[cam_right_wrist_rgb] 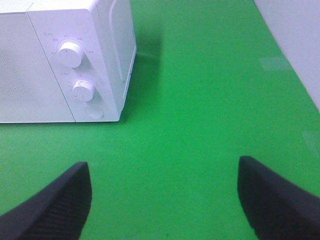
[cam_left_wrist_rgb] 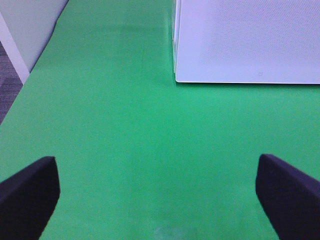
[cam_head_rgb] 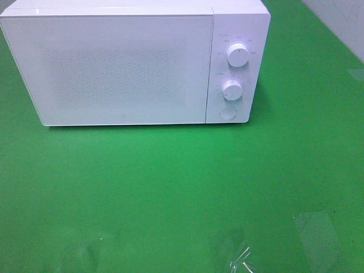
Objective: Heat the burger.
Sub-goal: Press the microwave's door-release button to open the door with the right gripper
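White microwave (cam_head_rgb: 108,68) with its door shut at upper left of the high view, two dials (cam_head_rgb: 238,55) at its right, green desk (cam_head_rgb: 170,193), left tool (cam_left_wrist_rgb: 156,175) spread wide, right tool (cam_right_wrist_rgb: 164,172) spread wide

Left gripper (cam_left_wrist_rgb: 156,172), matte black wedge fingers (cam_left_wrist_rgb: 27,195), right gripper (cam_right_wrist_rgb: 164,170), black finely ribbed fingers (cam_right_wrist_rgb: 60,200)

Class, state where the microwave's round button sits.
In the exterior high view, the round button sits low on the right panel of the microwave, below the lower dial.
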Available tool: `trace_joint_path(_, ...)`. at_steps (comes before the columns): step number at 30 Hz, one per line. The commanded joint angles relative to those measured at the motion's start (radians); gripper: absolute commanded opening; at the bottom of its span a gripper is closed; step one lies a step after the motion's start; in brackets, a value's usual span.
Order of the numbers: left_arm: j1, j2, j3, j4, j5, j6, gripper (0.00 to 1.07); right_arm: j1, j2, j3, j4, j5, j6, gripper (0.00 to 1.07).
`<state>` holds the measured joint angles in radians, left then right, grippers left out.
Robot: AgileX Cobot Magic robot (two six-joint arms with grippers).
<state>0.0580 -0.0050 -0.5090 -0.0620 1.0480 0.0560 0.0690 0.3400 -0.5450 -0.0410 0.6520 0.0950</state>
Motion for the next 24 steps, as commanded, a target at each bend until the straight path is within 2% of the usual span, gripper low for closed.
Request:
trace_joint_path(1, 0.002, -0.02, 0.005, -0.007, -0.008, -0.003, 1.0, -0.006, 0.046, -0.002, -0.002, -0.049, 0.007, 0.76)
trace_joint_path(3, 0.002, -0.02, 0.005, -0.007, -0.008, -0.003, 1.0, -0.006, 0.128, -0.002, -0.004, -0.094, 0.007, 0.76)
trace_joint_path(10, 0.002, -0.02, 0.005, -0.007, -0.008, -0.003, 1.0, -0.006, 0.223, -0.002, -0.006, -0.195, 0.007, 0.76)
trace_joint_path(12, 0.002, -0.02, 0.005, -0.007, -0.008, -0.003, 1.0, -0.006, 0.284, 0.033, -0.008, -0.332, 0.007, 0.76)
trace_joint_path(13, 0.002, -0.02, 0.005, -0.007, -0.008, -0.003, 1.0, -0.006, 0.284, 0.033, -0.008, -0.332, 0.007, 0.76)
trace_joint_path(14, 0.002, -0.02, 0.005, -0.007, -0.008, -0.003, 1.0, -0.006, 0.313, 0.07, -0.008, -0.434, 0.007, 0.76)
trace_joint_path(17, 0.002, -0.02, 0.005, -0.007, -0.008, -0.003, 1.0, -0.006, 0.336, 0.105, -0.008, -0.529, 0.007, 0.76)
trace_joint_path(18, 0.002, -0.02, 0.005, -0.007, -0.008, -0.003, 1.0, -0.006, 0.366, 0.138, -0.006, -0.634, 0.007, 0.76)
trace_joint_path(19, 0.002, -0.02, 0.005, -0.007, -0.008, -0.003, 1.0, -0.006, 0.366, 0.138, -0.006, -0.634, 0.007, 0.76)
trace_joint_path(20, 0.002, -0.02, 0.005, -0.007, -0.008, -0.003, 1.0, -0.006, 0.399, 0.166, -0.006, -0.737, 0.013, 0.76)
trace_joint_path(24, 0.002, -0.02, 0.005, -0.007, -0.008, -0.003, 1.0, -0.006, 0.449, 0.187, -0.006, -0.836, 0.013, 0.76)
